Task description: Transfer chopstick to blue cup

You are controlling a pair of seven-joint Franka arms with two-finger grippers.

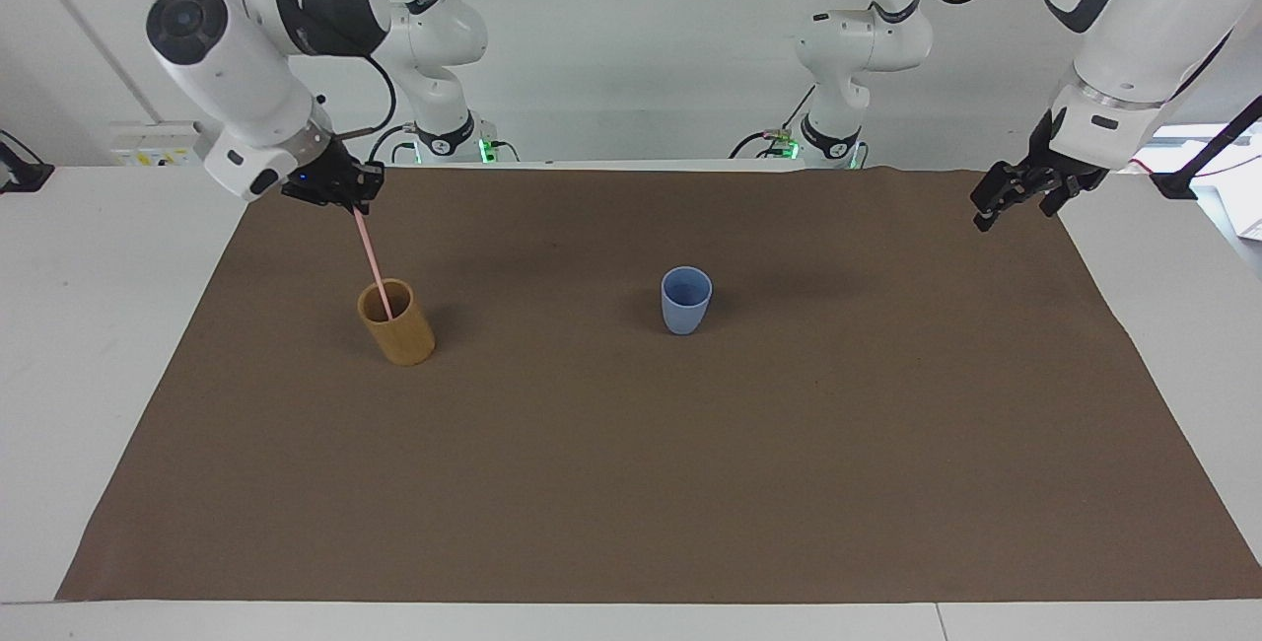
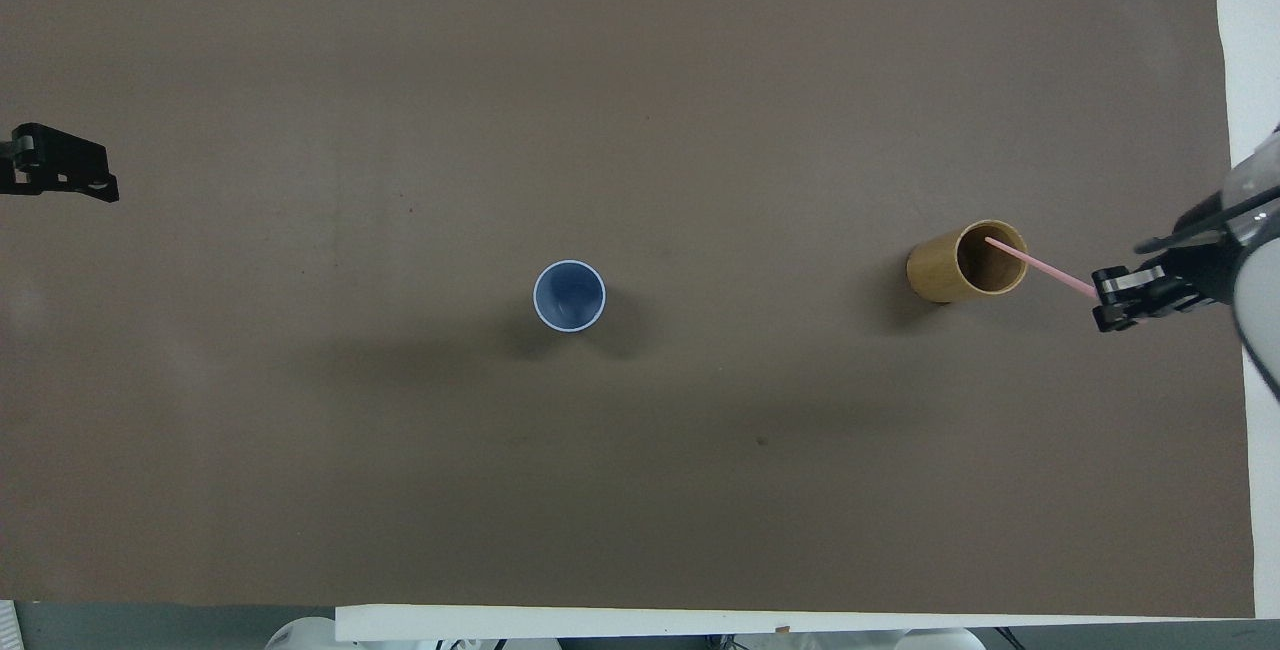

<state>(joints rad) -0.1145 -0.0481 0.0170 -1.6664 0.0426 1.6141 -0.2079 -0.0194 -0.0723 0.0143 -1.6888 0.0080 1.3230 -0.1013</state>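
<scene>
My right gripper (image 1: 352, 199) is shut on the top end of the pale-pink chopstick (image 1: 371, 258) and hangs above the tan wooden cup (image 1: 402, 333). The stick slants down from it, and its lower end is still inside that cup's mouth. In the overhead view the chopstick (image 2: 1040, 267) runs from the tan cup (image 2: 935, 275) to the right gripper (image 2: 1102, 296). The light-blue cup (image 1: 685, 304) stands upright and empty near the mat's middle; I also see the blue cup (image 2: 569, 296) from above. My left gripper (image 1: 989, 210) hangs open and holds nothing, over the mat's edge at the left arm's end.
A brown mat (image 1: 631, 483) covers most of the white table. Only the two cups stand on it. The left gripper (image 2: 95, 180) shows at the edge of the overhead view, well away from both cups.
</scene>
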